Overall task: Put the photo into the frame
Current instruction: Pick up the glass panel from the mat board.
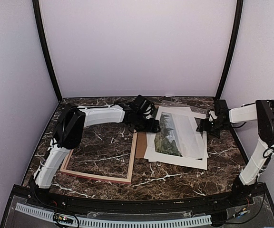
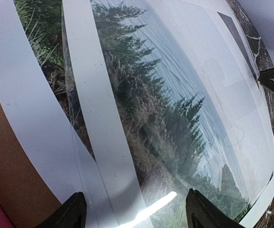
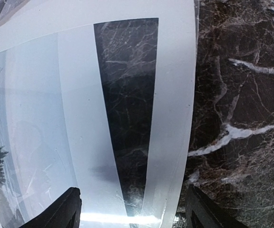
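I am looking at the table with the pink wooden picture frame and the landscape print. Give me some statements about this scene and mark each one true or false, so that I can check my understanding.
1. The pink wooden picture frame lies flat on the dark marble table, with only marble showing inside it. True.
2. The landscape photo of trees and water is already in the frame. False: it lies to the right of the frame, over a white mat.
3. The left gripper and the right gripper both have their fingers apart. True.
4. The right gripper grasps the frame. False: it is over the right edge of the white mat, away from the frame.
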Motion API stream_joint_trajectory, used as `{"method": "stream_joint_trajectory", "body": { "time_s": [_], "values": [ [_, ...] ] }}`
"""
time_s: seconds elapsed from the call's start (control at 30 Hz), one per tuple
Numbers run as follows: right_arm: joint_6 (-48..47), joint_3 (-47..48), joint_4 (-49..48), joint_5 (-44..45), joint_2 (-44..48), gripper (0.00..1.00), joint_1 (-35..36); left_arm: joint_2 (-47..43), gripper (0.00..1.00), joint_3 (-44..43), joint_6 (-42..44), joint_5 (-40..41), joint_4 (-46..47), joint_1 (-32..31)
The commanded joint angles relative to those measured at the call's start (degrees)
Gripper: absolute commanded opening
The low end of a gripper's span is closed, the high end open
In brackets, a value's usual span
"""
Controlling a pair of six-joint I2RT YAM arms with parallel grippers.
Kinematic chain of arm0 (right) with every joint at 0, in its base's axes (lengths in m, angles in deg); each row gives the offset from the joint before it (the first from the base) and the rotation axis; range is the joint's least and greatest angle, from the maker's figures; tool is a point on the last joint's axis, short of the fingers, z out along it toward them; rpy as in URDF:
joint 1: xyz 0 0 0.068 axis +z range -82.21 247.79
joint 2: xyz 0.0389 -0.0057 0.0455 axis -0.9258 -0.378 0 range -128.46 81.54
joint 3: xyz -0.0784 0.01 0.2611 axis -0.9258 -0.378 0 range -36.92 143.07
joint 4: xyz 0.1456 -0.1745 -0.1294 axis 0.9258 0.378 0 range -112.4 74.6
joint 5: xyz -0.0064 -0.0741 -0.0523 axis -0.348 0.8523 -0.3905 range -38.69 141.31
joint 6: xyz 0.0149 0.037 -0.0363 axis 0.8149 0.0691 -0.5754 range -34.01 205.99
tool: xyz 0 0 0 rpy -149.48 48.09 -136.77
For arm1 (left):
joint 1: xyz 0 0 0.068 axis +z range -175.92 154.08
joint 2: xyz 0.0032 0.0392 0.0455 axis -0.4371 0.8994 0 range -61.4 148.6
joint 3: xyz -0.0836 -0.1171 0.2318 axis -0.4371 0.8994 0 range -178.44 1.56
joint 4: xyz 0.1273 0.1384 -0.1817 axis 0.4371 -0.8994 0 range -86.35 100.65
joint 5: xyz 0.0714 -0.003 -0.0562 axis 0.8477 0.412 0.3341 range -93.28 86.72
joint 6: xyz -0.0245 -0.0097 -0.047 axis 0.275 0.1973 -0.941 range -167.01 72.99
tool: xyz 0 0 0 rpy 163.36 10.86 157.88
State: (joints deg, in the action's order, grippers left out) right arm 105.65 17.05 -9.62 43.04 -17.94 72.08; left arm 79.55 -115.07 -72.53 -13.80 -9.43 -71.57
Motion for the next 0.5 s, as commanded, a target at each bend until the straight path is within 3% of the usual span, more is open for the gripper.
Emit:
{"method": "stream_joint_trajectory", "body": {
  "time_s": [0.0,0.47],
  "values": [
    [4.5,-4.1,-2.2,-6.4,0.3,0.75,-2.2,0.5,0.73,-0.6,0.2,-4.8,-2.3,-0.7],
    [8.3,-9.7,-8.0,-14.4,2.8,0.63,-6.2,-1.6,0.64,3.3,-3.1,-15.1,4.9,-0.7]
  ]
}}
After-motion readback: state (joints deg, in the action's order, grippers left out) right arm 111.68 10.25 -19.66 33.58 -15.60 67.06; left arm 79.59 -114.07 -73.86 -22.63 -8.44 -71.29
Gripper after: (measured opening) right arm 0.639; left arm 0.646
